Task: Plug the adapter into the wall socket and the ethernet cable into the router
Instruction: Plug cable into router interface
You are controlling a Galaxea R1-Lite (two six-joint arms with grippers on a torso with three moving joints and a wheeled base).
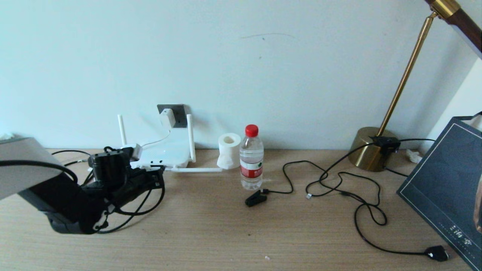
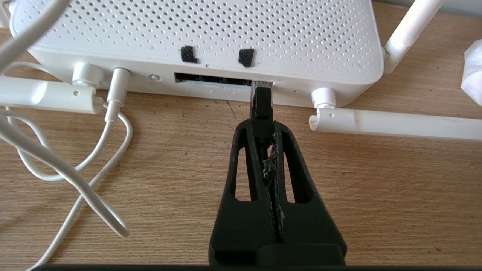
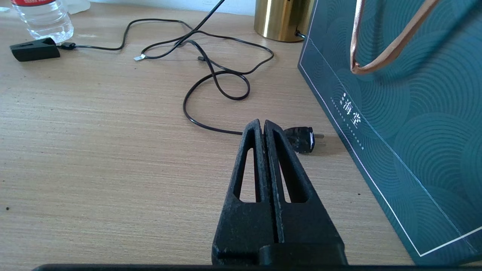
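The water bottle (image 1: 251, 158), at the centre of the head view, is clear with a red cap, upright on the counter (image 1: 226, 233); how much it holds I cannot tell. The dark paper bag (image 1: 444, 188) lies at the right edge, its inside hidden.

The adapter (image 1: 167, 117) sits in the wall socket (image 1: 180, 113), left of centre against the wall, its white cord (image 1: 156, 141) dropping to the router (image 1: 165, 154) below.

The left arm reaches in from the lower left, nearly level, and its left pincer (image 2: 262, 130) is pinching the black boot of the ethernet cable (image 2: 261, 105), whose clear tip is at a port on the router's front edge.

The right pincer (image 3: 263, 130), pressed together and holding nothing, hangs over the counter by a black plug (image 3: 301, 139), seen only in its wrist view.
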